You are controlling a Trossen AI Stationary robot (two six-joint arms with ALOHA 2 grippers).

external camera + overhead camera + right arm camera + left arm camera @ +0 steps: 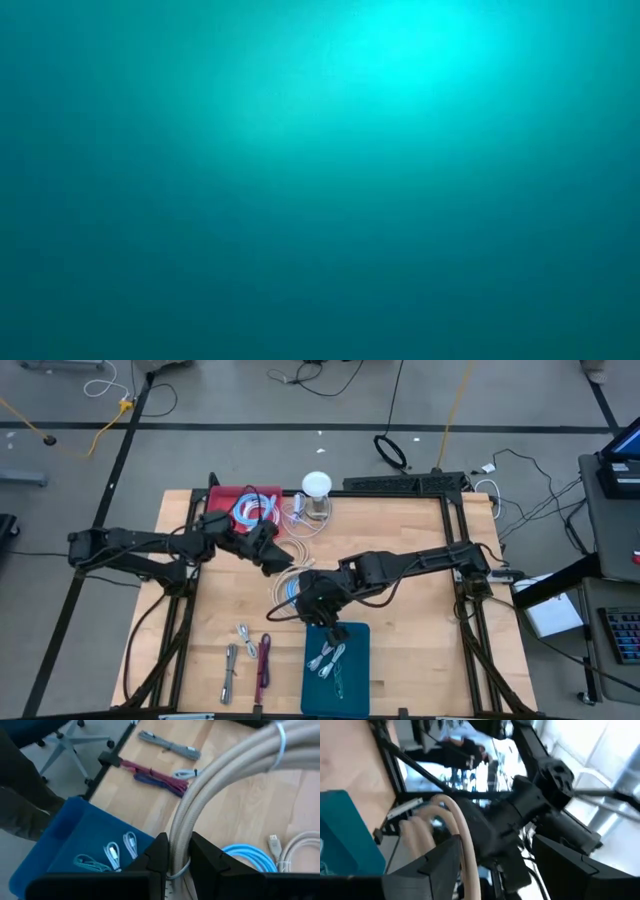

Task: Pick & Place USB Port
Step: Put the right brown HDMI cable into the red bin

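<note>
Between the right gripper [178, 857] fingers sits a thick beige bundled cable [220, 785], pinched tight.
Just below this gripper lies the flat blue plastic tray [352, 680] with small white cables [120, 851]; the left gripper [490, 865] is still part open around the same cable.

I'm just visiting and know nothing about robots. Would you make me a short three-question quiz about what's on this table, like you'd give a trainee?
1. True or false: the right gripper is shut on a bundled beige cable.
2. Multiple choice: the blue rectangular tray at the table's near edge holds
A. nothing
B. a few coiled pale cables
C. a white cup
3. Fill in: the red tray at the far side of the light wooden table holds a coiled ____ cable.

Key: 1 true. 2 B. 3 blue (light blue).
</note>
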